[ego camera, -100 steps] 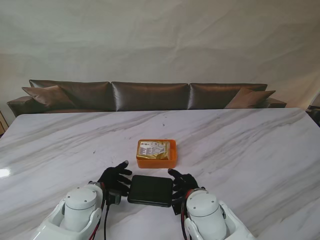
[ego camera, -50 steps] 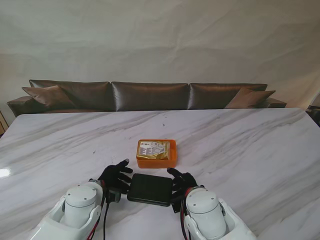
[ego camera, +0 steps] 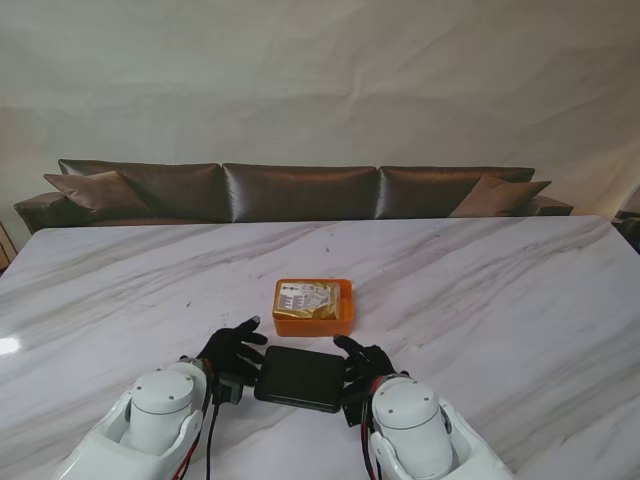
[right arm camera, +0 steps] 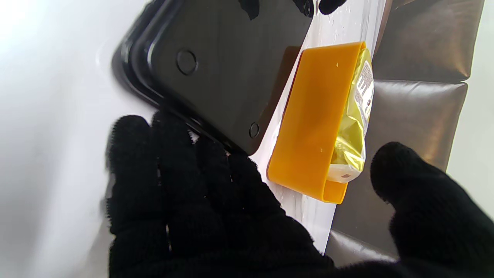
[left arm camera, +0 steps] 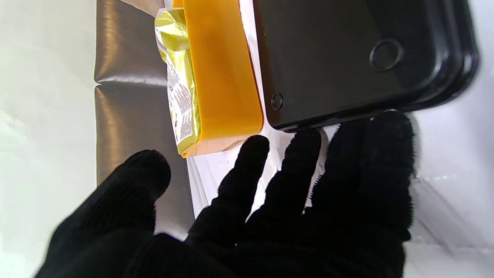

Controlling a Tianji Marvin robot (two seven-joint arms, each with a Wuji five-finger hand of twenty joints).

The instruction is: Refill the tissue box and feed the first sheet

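Since a second ago, both gloved hands have edged closer around the flat black plastic tissue box [ego camera: 301, 379] on the white marble surface [ego camera: 500, 290]. Left hand [ego camera: 231, 353] and right hand [ego camera: 364, 364] flank it, fingers spread, holding it between them. Just beyond sits an orange tray [ego camera: 313, 320] holding a yellow tissue pack [ego camera: 307, 297].
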